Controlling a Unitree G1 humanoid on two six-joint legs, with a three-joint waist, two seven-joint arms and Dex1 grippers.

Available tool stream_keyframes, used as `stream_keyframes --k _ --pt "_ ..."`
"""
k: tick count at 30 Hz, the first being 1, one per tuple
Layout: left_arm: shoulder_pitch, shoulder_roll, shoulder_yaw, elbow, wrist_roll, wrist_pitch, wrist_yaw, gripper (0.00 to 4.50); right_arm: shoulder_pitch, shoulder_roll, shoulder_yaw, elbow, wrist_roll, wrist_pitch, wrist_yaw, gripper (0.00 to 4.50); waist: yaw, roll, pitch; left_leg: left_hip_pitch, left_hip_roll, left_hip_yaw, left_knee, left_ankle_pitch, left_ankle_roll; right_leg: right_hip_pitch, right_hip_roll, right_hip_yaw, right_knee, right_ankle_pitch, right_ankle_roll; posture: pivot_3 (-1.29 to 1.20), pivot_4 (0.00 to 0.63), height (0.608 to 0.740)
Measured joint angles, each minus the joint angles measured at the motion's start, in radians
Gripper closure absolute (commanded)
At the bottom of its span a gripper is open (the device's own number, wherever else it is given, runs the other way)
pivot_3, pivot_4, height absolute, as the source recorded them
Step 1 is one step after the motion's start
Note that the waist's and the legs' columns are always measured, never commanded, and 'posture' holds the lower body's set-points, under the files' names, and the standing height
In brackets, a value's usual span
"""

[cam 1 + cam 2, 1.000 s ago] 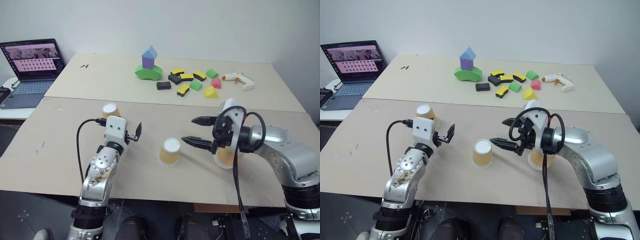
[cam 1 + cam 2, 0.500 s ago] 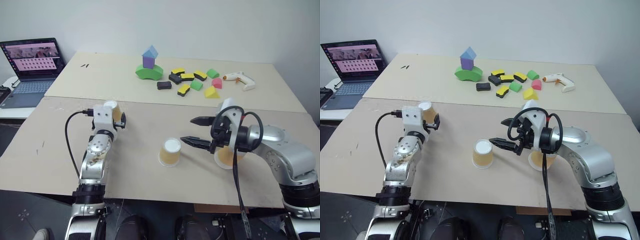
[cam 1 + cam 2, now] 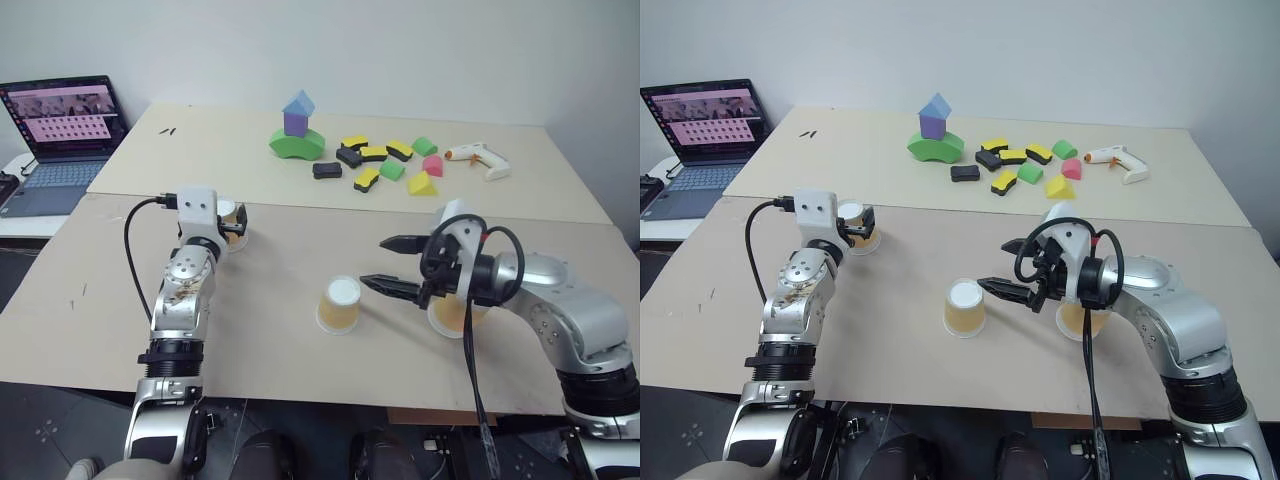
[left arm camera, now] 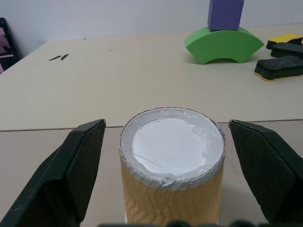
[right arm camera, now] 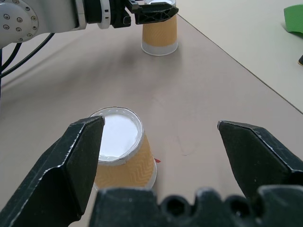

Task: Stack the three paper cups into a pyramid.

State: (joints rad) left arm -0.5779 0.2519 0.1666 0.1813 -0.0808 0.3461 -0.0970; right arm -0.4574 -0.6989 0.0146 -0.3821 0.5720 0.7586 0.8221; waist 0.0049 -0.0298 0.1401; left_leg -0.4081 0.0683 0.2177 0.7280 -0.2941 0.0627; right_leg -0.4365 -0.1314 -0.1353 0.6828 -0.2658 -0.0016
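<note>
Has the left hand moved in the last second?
Yes. The left hand has gone forward and leftward, away from the middle upside-down tan paper cup, and now brackets the far-left paper cup, open.

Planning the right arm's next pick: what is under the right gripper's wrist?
A tan-orange paper cup stands on the beige table below the open right gripper. Its lower side shows; the wrist and black cable cover its top.
</note>
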Motion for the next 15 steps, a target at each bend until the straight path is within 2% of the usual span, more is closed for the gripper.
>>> stream_keyframes --k 1,3,5,6,8,15 --pt "0.0 -0.001 0.0 0.004 -0.002 0.001 -0.003 0.05 0.001 0.0 0.0 -0.001 0.0 0.0 0.0 0.0 -0.001 0.0 0.0 0.0 0.0 0.0 0.0 0.0 0.0 0.0 0.0 0.0 0.0 0.0 0.0 0.0 0.15 0.703" --pt "0.0 -0.008 0.001 0.005 -0.009 0.008 -0.005 0.46 0.003 0.0 0.0 -0.001 -0.001 0.0 -0.002 0.0 -0.001 0.0 0.0 0.0 0.0 0.0 0.0 0.0 0.0 0.0 0.0 0.0 0.0 0.0 0.0 0.0 0.15 0.703" --pt "0.0 -0.014 0.002 0.005 -0.023 0.009 -0.007 1.02 0.004 0.002 0.0 -0.001 -0.001 0.0 -0.004 0.0 -0.001 0.0 0.0 0.0 0.0 0.0 0.0 0.0 0.0 0.0 0.0 0.0 0.0 0.0 0.0 0.0 0.15 0.703" --pt "0.0 -0.017 0.002 0.005 -0.026 0.01 -0.007 1.5 0.005 0.002 0.0 -0.001 -0.001 0.0 -0.007 0.0 -0.001 0.0 0.0 0.0 0.0 0.0 0.0 0.0 0.0 0.0 0.0 0.0 0.0 0.0 0.0 0.0 0.15 0.703" --pt "0.0 -0.017 0.002 0.005 -0.029 0.01 -0.006 2.03 0.005 0.003 0.0 -0.001 -0.001 0.0 -0.014 0.0 -0.003 0.0 0.0 0.0 0.0 0.0 0.0 0.0 0.0 0.0 0.0 0.0 0.0 0.0 0.0 0.0 0.15 0.703" --pt "0.0 0.0 0.001 0.005 -0.039 0.006 -0.031 2.09 0.005 0.004 0.0 -0.001 -0.002 0.0 -0.02 0.0 -0.005 0.0 0.0 0.0 0.0 0.0 0.0 0.0 0.0 0.0 0.0 0.0 0.0 0.0 0.0 0.0 0.15 0.703"
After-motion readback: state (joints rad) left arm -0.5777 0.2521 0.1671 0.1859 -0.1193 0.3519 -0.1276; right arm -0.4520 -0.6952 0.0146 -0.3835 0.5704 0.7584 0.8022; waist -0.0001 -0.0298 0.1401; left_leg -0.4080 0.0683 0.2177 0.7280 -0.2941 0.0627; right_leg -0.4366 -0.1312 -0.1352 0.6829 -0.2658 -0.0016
